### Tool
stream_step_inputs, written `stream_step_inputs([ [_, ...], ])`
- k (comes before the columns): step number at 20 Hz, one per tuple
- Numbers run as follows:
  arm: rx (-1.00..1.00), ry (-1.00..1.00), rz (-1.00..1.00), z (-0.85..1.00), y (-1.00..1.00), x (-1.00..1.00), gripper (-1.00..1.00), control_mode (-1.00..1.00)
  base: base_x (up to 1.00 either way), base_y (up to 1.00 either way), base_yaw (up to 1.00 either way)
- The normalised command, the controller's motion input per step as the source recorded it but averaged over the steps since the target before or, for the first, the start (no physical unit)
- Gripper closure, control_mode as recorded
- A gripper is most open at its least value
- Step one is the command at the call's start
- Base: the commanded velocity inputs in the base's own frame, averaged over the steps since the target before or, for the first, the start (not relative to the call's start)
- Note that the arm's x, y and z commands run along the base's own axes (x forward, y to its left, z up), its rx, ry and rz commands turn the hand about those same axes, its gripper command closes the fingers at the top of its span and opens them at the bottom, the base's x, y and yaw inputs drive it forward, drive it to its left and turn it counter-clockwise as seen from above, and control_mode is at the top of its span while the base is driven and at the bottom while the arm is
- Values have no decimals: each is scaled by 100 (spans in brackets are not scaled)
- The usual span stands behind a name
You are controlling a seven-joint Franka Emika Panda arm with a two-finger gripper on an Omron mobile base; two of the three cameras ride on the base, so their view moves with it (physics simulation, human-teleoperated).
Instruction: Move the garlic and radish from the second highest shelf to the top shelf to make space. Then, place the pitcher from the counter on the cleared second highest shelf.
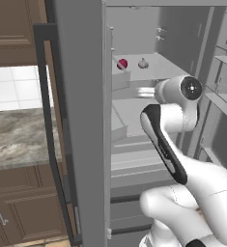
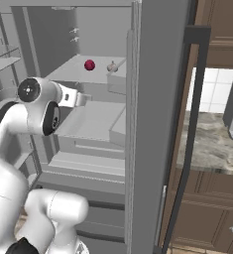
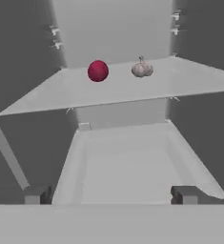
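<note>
I am holding the gripper (image 3: 111,194) empty, jaws apart, low in frame, since radish (image 3: 97,70) and garlic (image 3: 142,69) are sitting side by side on the shelf (image 3: 189,81) above.

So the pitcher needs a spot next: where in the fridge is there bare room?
The shelf holding the radish and garlic is bare along its front edge and both sides. The slab below looks bare. The gripper faces it.
</note>
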Motion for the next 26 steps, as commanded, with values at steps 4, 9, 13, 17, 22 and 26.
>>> stream_step_inputs([
  [4,0,28,2,-57,0,-72,-100,-100,0,0,0],
  [9,-2,24,0,-16,-9,-48,-100,-100,0,0,0],
  [13,0,8,-2,0,-21,-19,-100,-100,0,0,0],
  [17,0,0,0,0,-1,0,-100,-100,0,0,0],
  [22,0,0,0,0,0,0,-100,100,0,0,0],
  [26,0,0,0,0,0,0,-100,100,-28,0,1],
])
